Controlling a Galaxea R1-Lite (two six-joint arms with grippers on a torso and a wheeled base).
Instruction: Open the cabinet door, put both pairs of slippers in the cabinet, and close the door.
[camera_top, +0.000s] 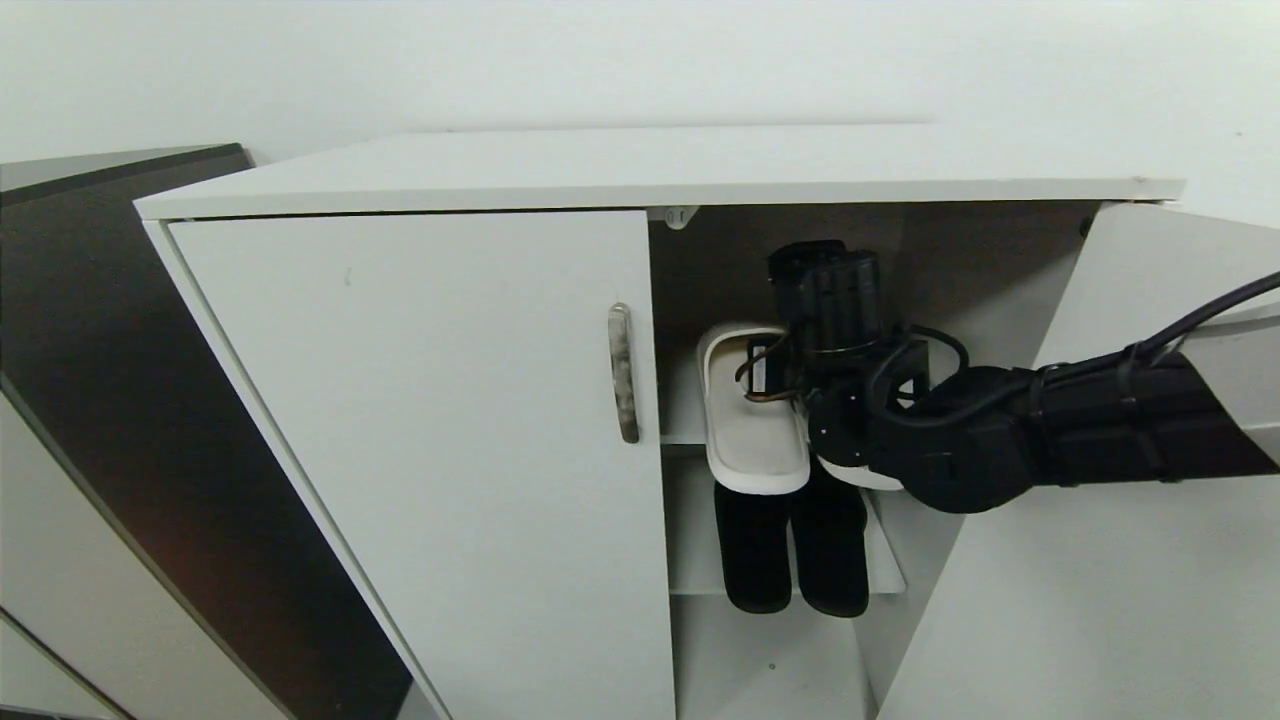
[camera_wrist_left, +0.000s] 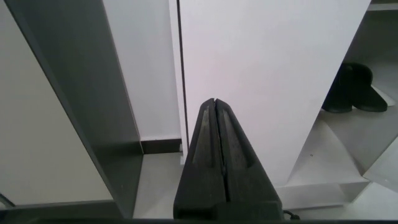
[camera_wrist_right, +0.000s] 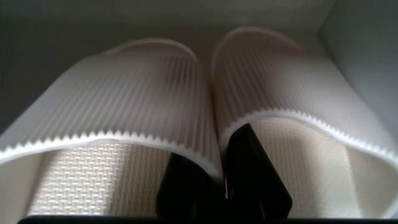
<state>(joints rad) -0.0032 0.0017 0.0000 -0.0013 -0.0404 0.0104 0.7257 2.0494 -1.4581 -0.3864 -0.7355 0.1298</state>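
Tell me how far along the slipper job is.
Done: the right door is open and the black slippers lie on the lower shelf. In hand: the right gripper grips the white slippers at the upper shelf. Left: release them, pull the arm out, close the door.

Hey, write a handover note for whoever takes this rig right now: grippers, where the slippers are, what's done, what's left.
Left gripper: shut, empty, outside in front of the closed left door.
Right gripper: shut on the white slippers, inside the cabinet at the upper shelf.
Black slippers: on the lower shelf.
Done: right door open, black pair in.
Left: release the white pair, pull the arm out, close the right door.
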